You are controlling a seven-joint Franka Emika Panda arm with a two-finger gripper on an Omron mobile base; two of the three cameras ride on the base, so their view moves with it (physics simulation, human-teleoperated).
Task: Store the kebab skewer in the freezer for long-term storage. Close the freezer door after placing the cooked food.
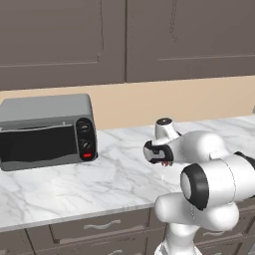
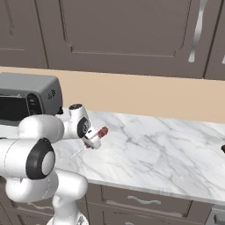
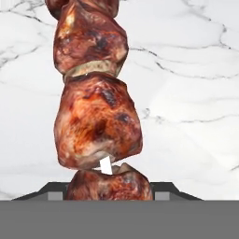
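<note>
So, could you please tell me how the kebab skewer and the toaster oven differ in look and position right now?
The kebab skewer is a thin stick of glistening reddish-brown meat chunks; the toaster oven is a boxy grey appliance with a dark glass door and knobs. The kebab skewer is held up off the marble counter in the hand, while the toaster oven sits on the counter against the wall. The skewer is far smaller. Both are over the same counter.

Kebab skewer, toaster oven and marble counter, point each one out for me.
kebab skewer (image 3: 95,123): hand view, middle meat chunk.
toaster oven (image 1: 37,144): left base view, glass door.
marble counter (image 2: 158,149): right base view, bare top.
</note>
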